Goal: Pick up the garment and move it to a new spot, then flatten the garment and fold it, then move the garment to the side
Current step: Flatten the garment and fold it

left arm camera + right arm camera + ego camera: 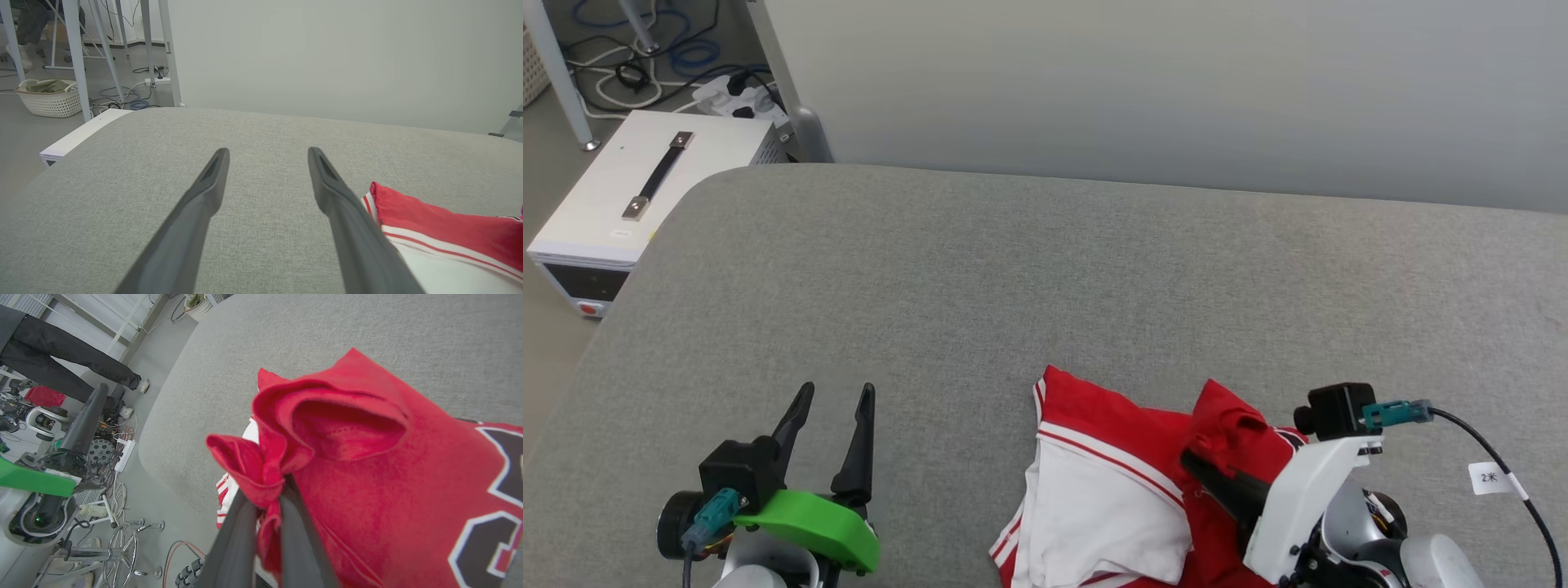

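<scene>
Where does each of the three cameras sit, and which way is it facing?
Head: up high, looking down on the grey fabric surface; left gripper and right gripper show below.
Left wrist: looks along open jaws across the surface towards the pale wall.
Right wrist: looks along jaws shut on the red soft jersey T-shirt.
Shared: all three show that T-shirt.

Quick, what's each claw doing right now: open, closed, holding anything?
Left claw: open, holding nothing.
Right claw: closed on a bunched red fold of the garment.
</scene>
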Robot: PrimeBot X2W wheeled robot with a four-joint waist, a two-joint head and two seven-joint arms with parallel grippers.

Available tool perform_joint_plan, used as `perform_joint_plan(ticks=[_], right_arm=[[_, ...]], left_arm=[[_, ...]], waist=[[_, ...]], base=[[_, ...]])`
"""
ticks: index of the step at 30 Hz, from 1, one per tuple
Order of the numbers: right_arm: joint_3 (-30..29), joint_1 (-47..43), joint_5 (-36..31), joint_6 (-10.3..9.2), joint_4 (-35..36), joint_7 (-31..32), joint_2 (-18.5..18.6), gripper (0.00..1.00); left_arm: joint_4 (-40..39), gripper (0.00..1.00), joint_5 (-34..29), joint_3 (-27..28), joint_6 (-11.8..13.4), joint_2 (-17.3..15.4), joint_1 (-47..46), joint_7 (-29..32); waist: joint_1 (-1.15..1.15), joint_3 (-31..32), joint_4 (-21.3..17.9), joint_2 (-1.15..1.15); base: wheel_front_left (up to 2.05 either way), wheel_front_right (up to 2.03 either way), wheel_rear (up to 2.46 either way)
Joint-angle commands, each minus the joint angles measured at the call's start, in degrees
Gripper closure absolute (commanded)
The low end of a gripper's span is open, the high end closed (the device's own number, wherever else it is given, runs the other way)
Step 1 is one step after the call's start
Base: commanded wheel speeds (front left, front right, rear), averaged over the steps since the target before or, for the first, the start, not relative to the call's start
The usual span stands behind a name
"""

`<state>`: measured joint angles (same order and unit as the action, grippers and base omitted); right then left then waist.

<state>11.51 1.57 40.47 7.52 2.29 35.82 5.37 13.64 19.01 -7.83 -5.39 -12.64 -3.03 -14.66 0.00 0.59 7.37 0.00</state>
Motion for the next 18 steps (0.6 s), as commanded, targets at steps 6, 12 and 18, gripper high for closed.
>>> perform_joint_plan(ticks=[6,12,18], right_arm=[[2.6,3.5,-2.0,-0.03,-4.4,-0.1,-2.2,1.0],[5.3,5.8,-1.2,-0.03,-9.4,-3.4,-2.5,1.0],[8.0,8.2,1.0,-0.03,-13.8,-7.1,-2.5,1.0]], left_arm=[[0.3,0.0,-0.8,0.6,-0.7,0.8,-0.8,-0.3],[0.9,0.0,-1.1,0.8,-1.0,1.0,-1.1,-0.3],[1.3,0.0,-1.4,0.8,-1.2,1.5,-1.5,-0.3]], waist=[[0.0,-1.6,3.0,0.0],[0.0,-2.1,4.8,0.0],[0.0,-2.6,6.2,0.0]], base=[[0.0,0.0,0.0],[0.0,0.0,0.0],[0.0,0.0,0.0]])
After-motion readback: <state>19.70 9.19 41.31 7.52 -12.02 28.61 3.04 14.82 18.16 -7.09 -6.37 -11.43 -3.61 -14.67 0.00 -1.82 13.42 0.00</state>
